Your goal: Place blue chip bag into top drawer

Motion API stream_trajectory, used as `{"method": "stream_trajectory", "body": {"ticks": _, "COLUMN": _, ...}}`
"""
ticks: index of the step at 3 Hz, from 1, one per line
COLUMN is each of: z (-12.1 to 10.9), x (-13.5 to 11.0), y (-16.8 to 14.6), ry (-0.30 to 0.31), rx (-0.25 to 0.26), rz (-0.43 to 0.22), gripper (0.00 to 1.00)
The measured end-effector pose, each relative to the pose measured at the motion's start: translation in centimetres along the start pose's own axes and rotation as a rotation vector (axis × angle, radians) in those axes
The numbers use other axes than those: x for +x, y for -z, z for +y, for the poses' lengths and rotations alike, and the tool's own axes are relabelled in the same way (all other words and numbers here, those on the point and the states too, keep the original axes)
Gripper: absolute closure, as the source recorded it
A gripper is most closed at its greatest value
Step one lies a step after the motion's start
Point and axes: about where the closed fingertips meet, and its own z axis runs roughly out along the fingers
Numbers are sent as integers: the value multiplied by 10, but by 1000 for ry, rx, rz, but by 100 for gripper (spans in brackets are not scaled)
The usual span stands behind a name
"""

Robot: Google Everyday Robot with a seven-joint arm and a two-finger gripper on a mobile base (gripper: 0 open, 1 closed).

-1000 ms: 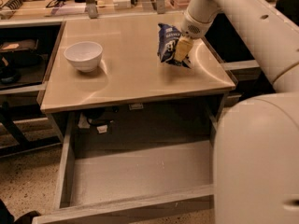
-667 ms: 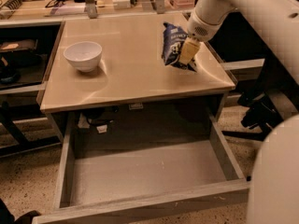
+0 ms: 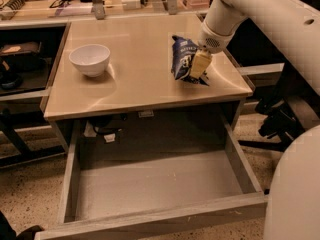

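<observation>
The blue chip bag [image 3: 182, 58] is dark-blue foil with white lettering. It stands tilted over the right part of the tan tabletop [image 3: 135, 79]. My gripper [image 3: 196, 66] is shut on the blue chip bag's right side, with a yellowish finger [image 3: 200, 64] pressed against it. My white arm comes in from the upper right. The top drawer [image 3: 155, 184] is pulled open below the table's front edge. Its grey bottom is bare.
A white bowl [image 3: 90, 59] sits on the left of the tabletop. A cluttered bench with tools runs along the back. A dark shelf unit stands at the left. My white base [image 3: 295, 194] fills the lower right, beside the drawer's right wall.
The view has not shifted, so the table and drawer sit where they were. The gripper still holds the bag over the right side of the tabletop, slightly lower.
</observation>
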Motion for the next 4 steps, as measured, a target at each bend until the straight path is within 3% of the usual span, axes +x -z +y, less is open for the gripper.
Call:
{"method": "stream_trajectory", "body": {"ticks": 1, "z": 16, "x": 0, "y": 16, "ry": 18, "rx": 11, "rz": 15, "gripper": 100}}
{"method": "stream_trajectory", "body": {"ticks": 2, "z": 53, "x": 8, "y": 43, "ry": 3, "rx": 33, "rz": 33, "gripper": 100}}
{"method": "stream_trajectory", "body": {"ticks": 3, "z": 117, "x": 33, "y": 58, "ry": -32, "rx": 1, "rz": 90, "gripper": 100}}
{"method": "stream_trajectory", "body": {"ticks": 4, "z": 124, "x": 35, "y": 66, "ry": -25, "rx": 9, "rz": 99, "gripper": 100}}
